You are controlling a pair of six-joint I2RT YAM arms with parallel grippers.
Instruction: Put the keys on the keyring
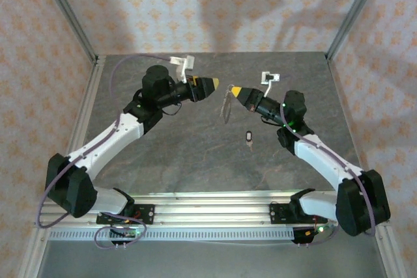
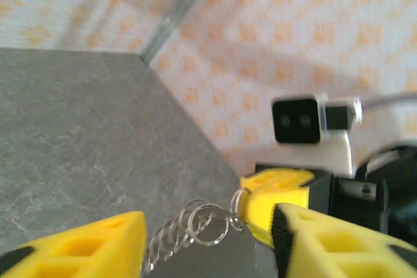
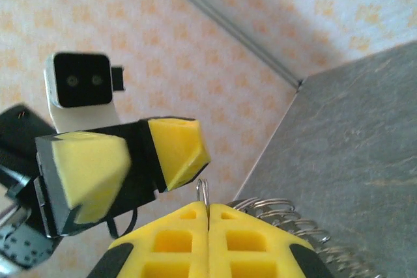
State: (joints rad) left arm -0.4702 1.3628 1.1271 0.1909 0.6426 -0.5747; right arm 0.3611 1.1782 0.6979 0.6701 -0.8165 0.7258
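Observation:
My right gripper [image 1: 234, 89] is shut on the keyring [image 1: 226, 105], a thin silvery loop that hangs from its yellow tips above the table's far middle. In the right wrist view the ring's edge [image 3: 203, 193] pokes up between the closed pads, and its trailing coil of small rings [image 3: 290, 216] spreads to the right. My left gripper [image 1: 214, 84] faces it, tip to tip, and stands open. In the left wrist view the keyring [image 2: 195, 226] hangs between the left gripper's spread fingers [image 2: 98, 245]. The key [image 1: 251, 137], tiny with a dark head, lies on the table below the right gripper.
The grey stone-patterned table [image 1: 195, 161] is bounded by patterned walls and metal corner posts [image 1: 68, 14]. The right arm's wrist camera [image 2: 313, 122] shows in the left wrist view, and the left arm's camera [image 3: 81, 86] shows in the right wrist view.

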